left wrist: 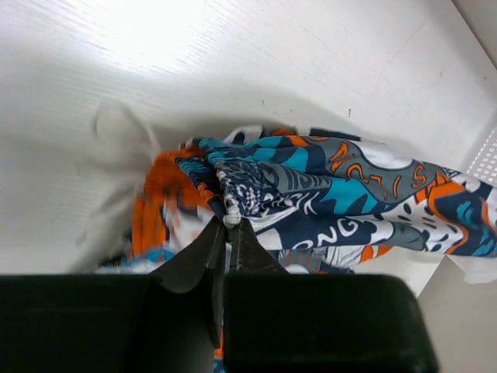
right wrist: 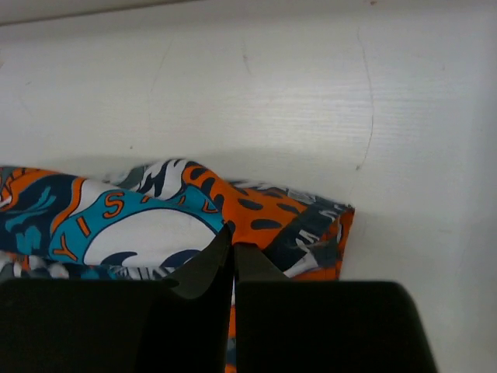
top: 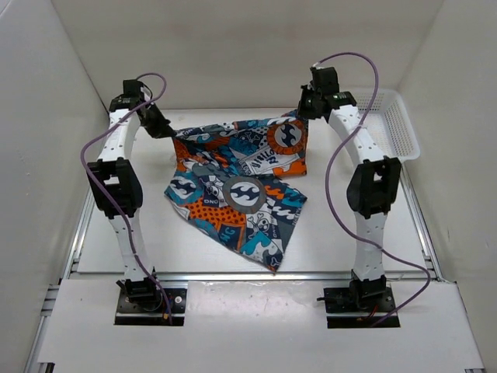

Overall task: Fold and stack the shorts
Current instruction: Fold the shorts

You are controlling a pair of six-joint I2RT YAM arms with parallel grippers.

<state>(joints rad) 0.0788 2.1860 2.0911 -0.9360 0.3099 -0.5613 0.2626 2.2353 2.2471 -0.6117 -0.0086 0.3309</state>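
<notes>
Shorts (top: 241, 190) lie mid-table, slightly far of centre, with the far edge lifted and strung between the two claws. The near corner trails toward the metal rail (top: 233, 274) at the table's near edge, just short of it.

Bare table (top: 140, 249) is open at near left and along the right side. A white mesh basket (top: 396, 128) sits in the far right corner near the wall, with the right arm between it and the cloth.

Writing: white letters "ONG" read on a dark patch. Orange letters ring a teal circle, too curved to read whole.

Cloth is a busy patchwork of blue, teal, orange, white and black, with round wave badges. It is bunched and creased at the far left.

Left gripper (top: 165, 128) has its jaws pressed together, pinching the gathered far-left edge of the shorts. Right gripper (top: 304, 109) has its jaws closed tight on the far-right corner.
</notes>
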